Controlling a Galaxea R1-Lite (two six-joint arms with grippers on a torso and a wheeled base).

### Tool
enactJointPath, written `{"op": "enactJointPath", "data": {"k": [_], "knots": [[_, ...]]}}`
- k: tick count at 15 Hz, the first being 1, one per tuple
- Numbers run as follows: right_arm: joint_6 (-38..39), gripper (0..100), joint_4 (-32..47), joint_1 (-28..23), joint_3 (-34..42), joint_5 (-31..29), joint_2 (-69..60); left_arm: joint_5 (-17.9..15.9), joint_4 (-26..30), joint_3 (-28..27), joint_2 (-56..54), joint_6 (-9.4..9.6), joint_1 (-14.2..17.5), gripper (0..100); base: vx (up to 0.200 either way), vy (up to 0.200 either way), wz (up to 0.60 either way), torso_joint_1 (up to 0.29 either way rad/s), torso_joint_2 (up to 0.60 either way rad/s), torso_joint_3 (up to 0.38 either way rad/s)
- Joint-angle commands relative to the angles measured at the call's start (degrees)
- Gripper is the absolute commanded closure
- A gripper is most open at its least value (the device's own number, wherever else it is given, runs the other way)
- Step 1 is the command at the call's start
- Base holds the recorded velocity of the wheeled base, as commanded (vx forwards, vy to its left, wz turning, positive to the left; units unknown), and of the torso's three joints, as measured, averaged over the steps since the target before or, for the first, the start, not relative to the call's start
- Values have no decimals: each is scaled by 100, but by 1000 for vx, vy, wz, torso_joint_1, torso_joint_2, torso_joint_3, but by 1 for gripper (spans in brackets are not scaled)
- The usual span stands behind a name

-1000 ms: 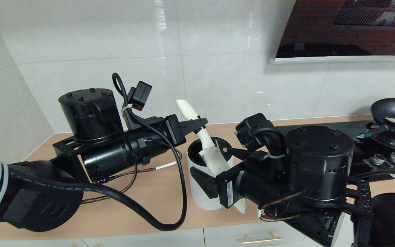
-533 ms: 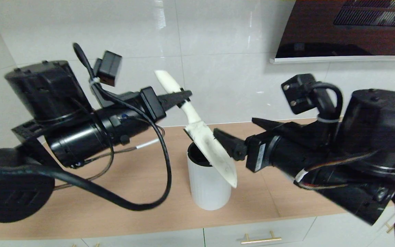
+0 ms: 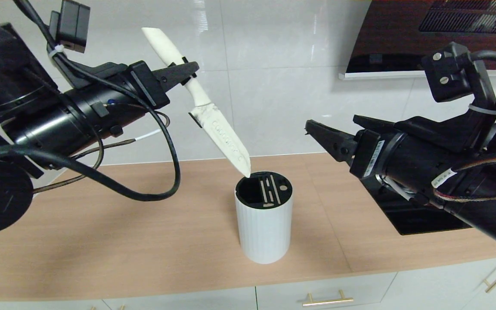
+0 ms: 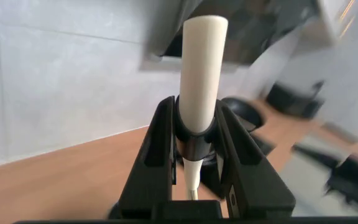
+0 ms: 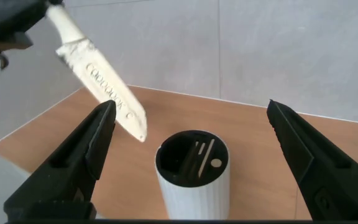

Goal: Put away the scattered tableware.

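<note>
A white knife (image 3: 213, 125) hangs blade down, its tip just above the rim of the white holder (image 3: 264, 228). My left gripper (image 3: 185, 72) is shut on the knife's handle (image 4: 199, 81), high at the left of the head view. The holder (image 5: 192, 186) stands upright on the wooden counter, its black top slotted. The knife (image 5: 101, 78) slants toward it in the right wrist view. My right gripper (image 3: 317, 131) is open, empty, raised to the right of the holder and pointing at it.
The wooden counter (image 3: 123, 241) runs under both arms, with a white tiled wall behind. A black cooktop (image 3: 407, 215) lies at the right under my right arm, and a dark range hood (image 3: 437, 38) hangs above. Drawer handles (image 3: 327, 298) show below the counter edge.
My left gripper has lifted the knife up and left, clear of the holder. My right arm has drawn back to the right and risen, uncovering the holder.
</note>
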Motion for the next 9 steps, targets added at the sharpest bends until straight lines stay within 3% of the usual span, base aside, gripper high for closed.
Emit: {"op": "enactJointPath", "data": {"k": [1, 2, 5, 6, 7, 9], "knots": [[0, 0, -2, -89, 5, 1, 80, -72, -34, -390, 330, 58, -133, 100, 0, 0, 0, 0, 0, 0], [0, 0, -2, -116, 5, 1, 71, -116, -104, -382, 444, 93, -133, 100, 0, 0, 0, 0, 0, 0], [0, 0, -2, -116, 14, 1, 80, -142, -447, -382, 761, 533, -168, 100, 0, 0, 0, 0, 0, 0], [0, 0, -2, -116, 14, 1, 89, -124, -561, -373, 936, 990, -194, 100, 0, 0, 0, 0, 0, 0], [0, 0, -2, -116, 14, 1, 89, -107, -640, -329, 972, 1139, -212, 100, 0, 0, 0, 0, 0, 0], [0, 0, -2, -116, 23, 10, 98, -107, -649, -241, 954, 1253, -291, 100, 0, 0, 0, 0, 0, 0]]}}
